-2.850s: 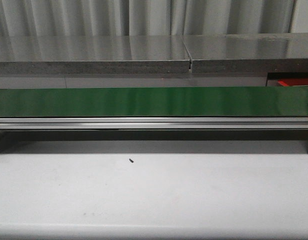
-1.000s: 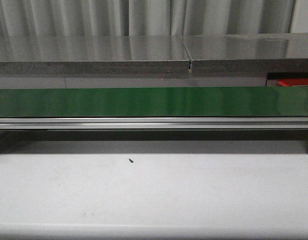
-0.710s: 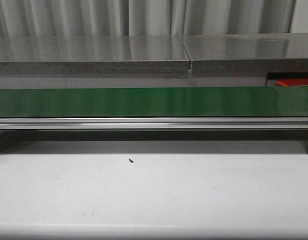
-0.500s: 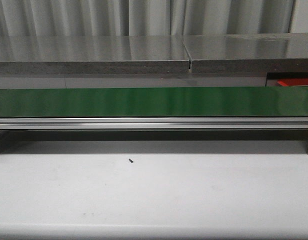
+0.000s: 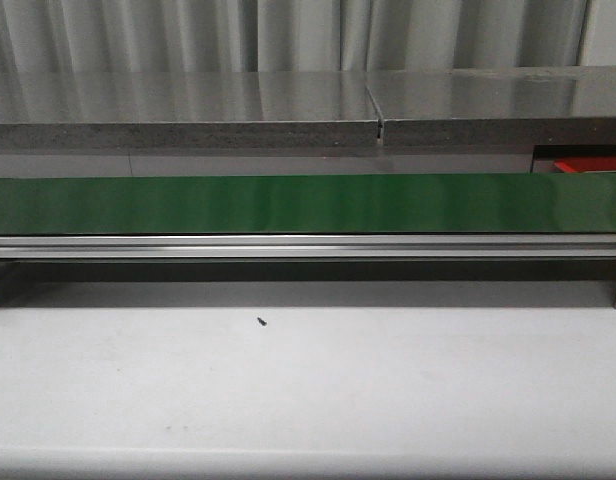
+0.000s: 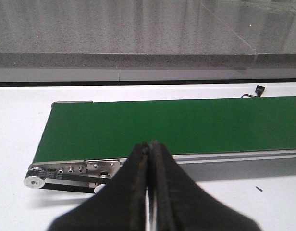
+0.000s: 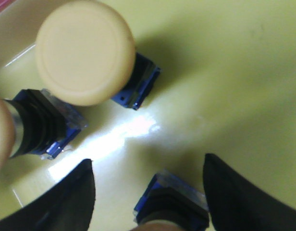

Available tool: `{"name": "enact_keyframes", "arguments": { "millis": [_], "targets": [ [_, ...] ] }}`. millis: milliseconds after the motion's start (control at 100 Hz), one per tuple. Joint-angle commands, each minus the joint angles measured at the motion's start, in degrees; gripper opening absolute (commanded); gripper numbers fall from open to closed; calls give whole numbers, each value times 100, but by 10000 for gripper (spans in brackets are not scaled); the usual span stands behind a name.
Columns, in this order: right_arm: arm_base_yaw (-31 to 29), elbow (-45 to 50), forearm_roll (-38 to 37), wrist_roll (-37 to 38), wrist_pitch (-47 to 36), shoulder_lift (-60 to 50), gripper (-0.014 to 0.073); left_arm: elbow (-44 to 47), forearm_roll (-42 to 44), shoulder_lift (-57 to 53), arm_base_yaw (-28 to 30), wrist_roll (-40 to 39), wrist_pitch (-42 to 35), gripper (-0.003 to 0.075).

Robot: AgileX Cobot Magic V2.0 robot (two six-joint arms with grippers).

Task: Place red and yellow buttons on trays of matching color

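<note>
**A:** What do you see, largest thing first?

**B:** You have the white bench [image 5: 308,390] across the front view, and on it the long green conveyor belt [image 5: 308,203] on its silver rail [image 5: 308,247], with a grey counter [image 5: 178,105] behind. At the far right, past the belt, you can glimpse a red sliver [image 5: 591,165]; you cannot tell what it is. A small dark speck [image 5: 261,321] lies on the bench in front of the belt.

**A:** And the yellow tray?

**B:** The right wrist view is filled by the yellow tray [image 7: 234,72]. Three yellow buttons stand in it: one with its round cap toward you [image 7: 85,52] on a blue base, one at the edge [image 7: 37,127] showing a black ribbed body, and one [image 7: 172,204] lying between the fingers.

**A:** The pincers?

**B:** Your right pincer [image 7: 148,197] is spread wide, its fingers either side of that third button and apart from it. Your left pincer [image 6: 149,192] is pressed together and holds nothing, near the belt's roller end [image 6: 32,181].
</note>
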Motion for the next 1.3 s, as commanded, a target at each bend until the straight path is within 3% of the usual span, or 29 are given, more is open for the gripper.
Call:
{"name": "enact_keyframes", "arguments": {
  "millis": [0, 250, 790, 1180, 1290],
  "targets": [
    [-41, -157, 149, -3, -65, -416, 496, -152, -134, 14, -40, -15, -389, -19],
    [285, -157, 174, -41, -137, -1412, 496, -152, -134, 14, -40, -15, -389, -19],
    [2649, 336, 169, -703, 213, -4300, 496, -152, -134, 14, -40, -15, -389, -19],
    [3039, 1548, 164, -845, 861, -6399, 488, -152, -134, 14, -40, -15, -389, -19],
    [3039, 1830, 164, -849, 963, -6952, 416, -152, -134, 14, -40, -15, -389, -19]
  ]
}}
